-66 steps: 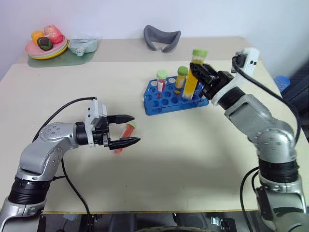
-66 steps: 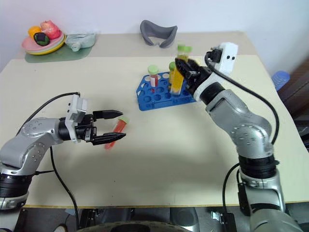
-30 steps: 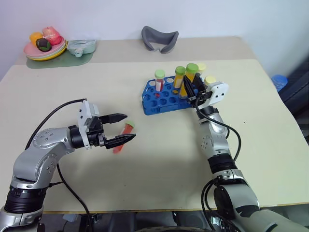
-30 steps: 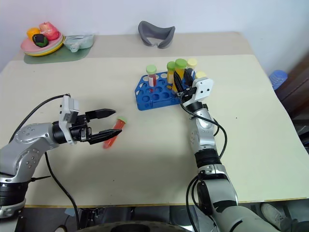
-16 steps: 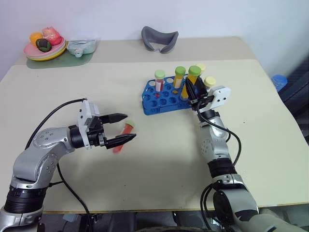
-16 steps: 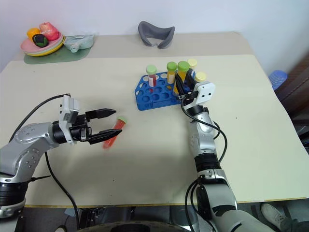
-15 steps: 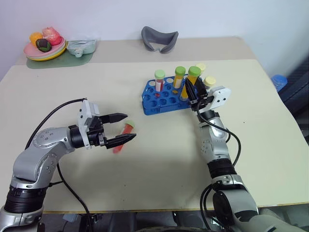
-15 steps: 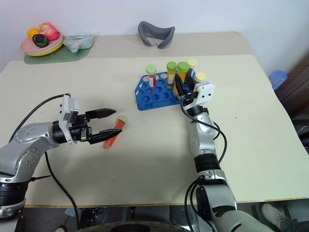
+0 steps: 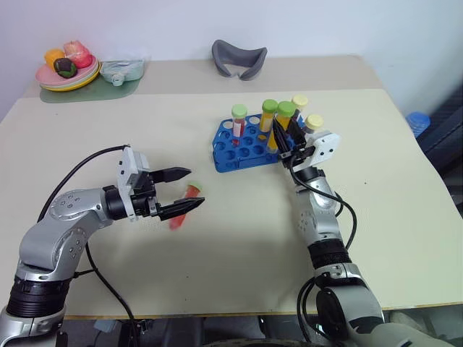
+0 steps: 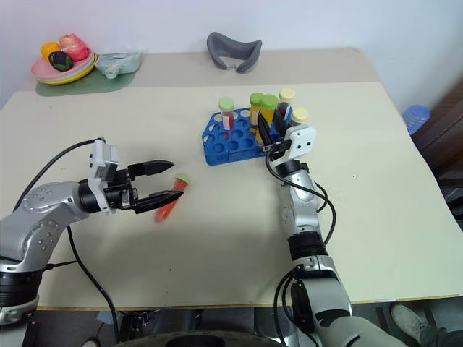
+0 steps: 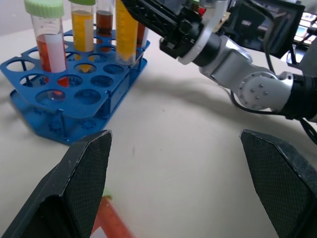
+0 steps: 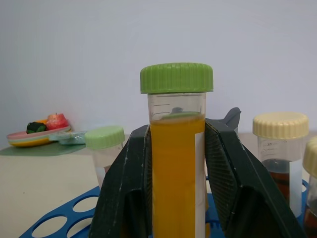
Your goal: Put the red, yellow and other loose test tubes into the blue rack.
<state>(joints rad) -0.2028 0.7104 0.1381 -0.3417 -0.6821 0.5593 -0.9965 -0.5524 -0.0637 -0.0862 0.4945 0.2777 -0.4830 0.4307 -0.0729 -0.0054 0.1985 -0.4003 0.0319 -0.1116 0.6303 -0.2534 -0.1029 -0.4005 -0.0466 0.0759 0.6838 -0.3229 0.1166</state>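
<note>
Two jobs are running at once on my end. I am seating the yellow tube with the green cap (image 12: pixel 176 163) into the blue rack (image 9: pixel 246 148) with my right gripper (image 9: pixel 289 139), whose black fingers (image 12: pixel 130 193) are clamping it on both sides; the tube is standing upright at the rack's near right corner, beside the tubes already racked. I cannot tell whether its foot is fully down in a hole, so I am judging the next move as a straight push down, then letting go without tipping its neighbours. Meanwhile my left gripper (image 9: pixel 181 194) is hovering with its fingers spread wide and gripping nothing, flanking the red tube (image 9: pixel 184 204) that is lying loose on the table (image 9: pixel 239 238), well apart from the rack. That one is calling for a clean pinch around its middle.
</note>
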